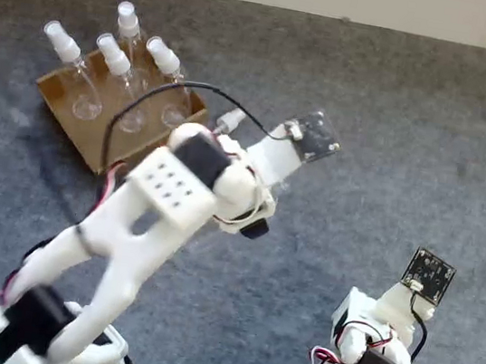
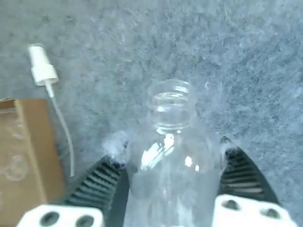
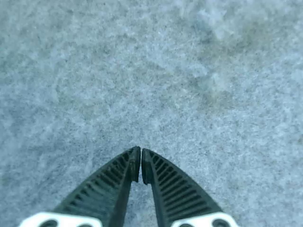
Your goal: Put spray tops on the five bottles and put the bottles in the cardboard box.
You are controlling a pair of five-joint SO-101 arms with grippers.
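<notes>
High view: we count four clear plastic bottles with white spray tops (image 1: 115,58) standing in the brown cardboard box (image 1: 73,125), so four look done.

Left wrist view: the left end effector (image 2: 171,142) pinches the fifth clear bottle (image 2: 173,165), neck uncapped. A loose white spray top (image 2: 41,71) lies on the grey fuzzy table (image 2: 227,56) beside the box.

Right wrist view: the right end effector (image 3: 141,163) is pressed together, holding nothing, over the table.

Left to do, we reckon: cap it, box it.
</notes>
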